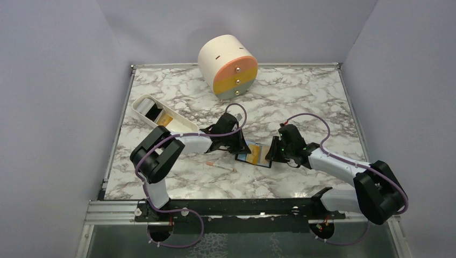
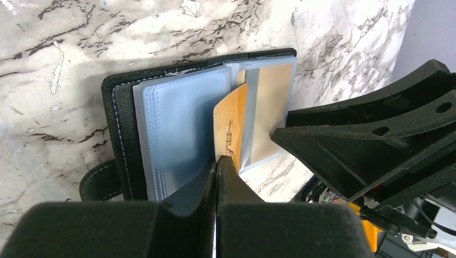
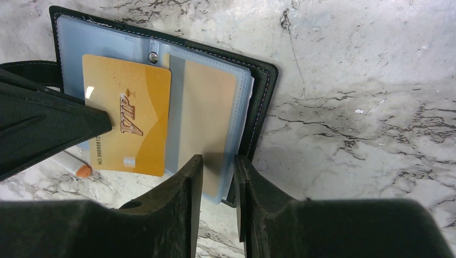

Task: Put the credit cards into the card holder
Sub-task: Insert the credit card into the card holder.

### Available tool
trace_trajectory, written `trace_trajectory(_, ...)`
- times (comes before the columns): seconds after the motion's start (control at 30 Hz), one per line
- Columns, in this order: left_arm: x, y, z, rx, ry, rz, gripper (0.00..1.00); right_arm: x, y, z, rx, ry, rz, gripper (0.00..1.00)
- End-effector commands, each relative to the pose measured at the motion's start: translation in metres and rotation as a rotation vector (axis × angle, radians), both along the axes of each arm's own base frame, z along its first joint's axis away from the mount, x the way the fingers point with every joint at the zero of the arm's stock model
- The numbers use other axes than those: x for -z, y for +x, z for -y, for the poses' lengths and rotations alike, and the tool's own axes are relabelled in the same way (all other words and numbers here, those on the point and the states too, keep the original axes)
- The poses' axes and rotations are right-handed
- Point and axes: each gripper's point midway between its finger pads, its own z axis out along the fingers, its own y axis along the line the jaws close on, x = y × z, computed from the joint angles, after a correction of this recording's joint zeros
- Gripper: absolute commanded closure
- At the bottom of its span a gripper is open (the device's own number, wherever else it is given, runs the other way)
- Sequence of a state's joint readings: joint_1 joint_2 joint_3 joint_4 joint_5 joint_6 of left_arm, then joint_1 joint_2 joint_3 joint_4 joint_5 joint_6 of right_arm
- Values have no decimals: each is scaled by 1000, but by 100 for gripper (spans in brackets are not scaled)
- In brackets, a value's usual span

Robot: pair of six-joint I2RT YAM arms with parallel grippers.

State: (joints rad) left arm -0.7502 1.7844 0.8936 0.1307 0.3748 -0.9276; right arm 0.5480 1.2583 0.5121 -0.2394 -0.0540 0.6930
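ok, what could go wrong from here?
Left gripper pinches the gold card by one edge; it could pivot or slip. The card lies over the clear sleeves, not visibly in a slot, so it may skate across. Right gripper sits at only one edge of the card holder; pushing may shift it.

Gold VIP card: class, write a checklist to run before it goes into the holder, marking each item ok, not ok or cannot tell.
1. Left gripper shut on the gold card: ok.
2. Card holder lying open on the table: ok.
3. Card's edge lined up with a sleeve mouth: cannot tell.
4. Right gripper straddling the holder's edge, hold firm: cannot tell.
5. Sleeve beside the right gripper empty: not ok, a tan card shows inside.
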Motion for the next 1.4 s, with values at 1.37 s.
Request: trace_trajectory(1.37, 4, -1, 5, 9, 13, -30, 100, 3, -3, 2, 14, -8, -24, 73)
